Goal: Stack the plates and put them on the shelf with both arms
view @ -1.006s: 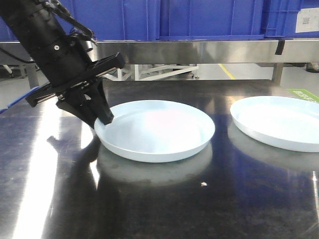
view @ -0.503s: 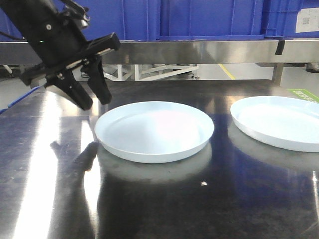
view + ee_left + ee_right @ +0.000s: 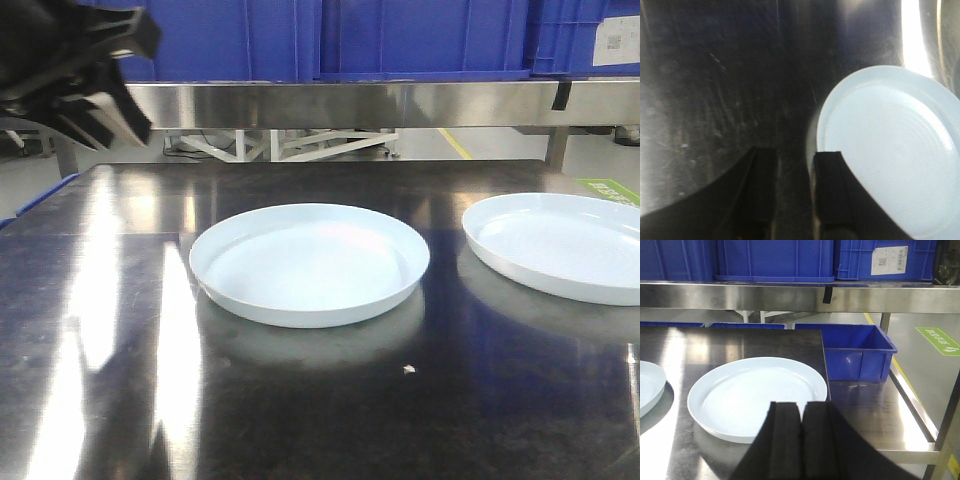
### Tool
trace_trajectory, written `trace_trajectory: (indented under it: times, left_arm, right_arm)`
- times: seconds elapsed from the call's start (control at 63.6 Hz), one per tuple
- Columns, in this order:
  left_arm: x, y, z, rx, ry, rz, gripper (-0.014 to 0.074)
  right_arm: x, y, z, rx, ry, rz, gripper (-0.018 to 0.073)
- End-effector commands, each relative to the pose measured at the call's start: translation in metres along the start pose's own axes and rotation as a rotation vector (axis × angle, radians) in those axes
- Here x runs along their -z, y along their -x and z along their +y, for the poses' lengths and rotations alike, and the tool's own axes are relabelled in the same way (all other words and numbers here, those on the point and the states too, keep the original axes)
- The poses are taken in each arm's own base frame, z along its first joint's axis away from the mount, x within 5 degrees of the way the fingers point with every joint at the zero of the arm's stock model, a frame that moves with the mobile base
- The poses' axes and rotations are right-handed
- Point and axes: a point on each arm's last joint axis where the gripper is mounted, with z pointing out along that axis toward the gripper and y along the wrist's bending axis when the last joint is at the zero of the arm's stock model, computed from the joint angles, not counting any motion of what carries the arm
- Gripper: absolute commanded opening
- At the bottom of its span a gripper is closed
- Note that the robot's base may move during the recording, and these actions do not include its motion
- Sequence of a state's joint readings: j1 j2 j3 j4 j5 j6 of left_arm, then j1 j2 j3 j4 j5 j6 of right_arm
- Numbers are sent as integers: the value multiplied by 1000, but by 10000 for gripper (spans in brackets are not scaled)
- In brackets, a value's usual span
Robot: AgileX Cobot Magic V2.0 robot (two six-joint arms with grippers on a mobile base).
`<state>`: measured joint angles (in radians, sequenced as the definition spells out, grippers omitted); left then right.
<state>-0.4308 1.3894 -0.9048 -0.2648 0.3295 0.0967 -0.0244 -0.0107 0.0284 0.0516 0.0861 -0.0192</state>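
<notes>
Two pale bluish-white plates lie flat and apart on the dark steel table: one in the middle (image 3: 310,262) and one at the right (image 3: 560,245). My left gripper (image 3: 112,122) hangs high at the upper left, clear of the middle plate and blurred. In the left wrist view this gripper (image 3: 795,160) is open with only bare tabletop between its fingers, and the plate's rim (image 3: 890,150) lies just right of the right finger. My right gripper (image 3: 801,412) is shut and empty, held near the front of the right plate (image 3: 757,395). The shelf rail (image 3: 400,100) runs behind the table.
Big blue crates (image 3: 400,35) stand on the shelf above the rail. Another blue crate (image 3: 850,350) sits lower, beyond the table's right side. The other plate's rim (image 3: 647,385) shows at the left edge of the right wrist view. A small crumb (image 3: 408,369) lies on the table.
My left gripper was down at the left rim of the middle plate. It has risen and drawn away to the upper left with its fingers apart. The plates stay in place.
</notes>
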Motion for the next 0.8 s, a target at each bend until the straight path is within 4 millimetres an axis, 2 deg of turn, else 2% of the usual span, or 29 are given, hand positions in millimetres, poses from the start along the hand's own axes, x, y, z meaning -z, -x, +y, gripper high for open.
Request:
trace_trajectory:
  times: [0.0, 0.079, 0.283, 0.55, 0.786]
  left_arm:
    - [30, 9, -2, -46, 6, -226, 160]
    - [47, -2, 0, -97, 23, -312, 77]
    - [76, -33, 14, -169, 88, -391, 80]
    - [105, -70, 41, -136, 225, -494, 80]
    - [130, -97, 40, -133, 248, -601, 80]
  right_arm:
    - [2, 9, 0, 7, -5, -104, 49]
    - [2, 9, 0, 7, -5, -104, 49]
    - [2, 9, 0, 7, -5, -104, 49]
    - [2, 9, 0, 7, -5, -104, 49]
    - [2, 9, 0, 7, -5, -104, 49]
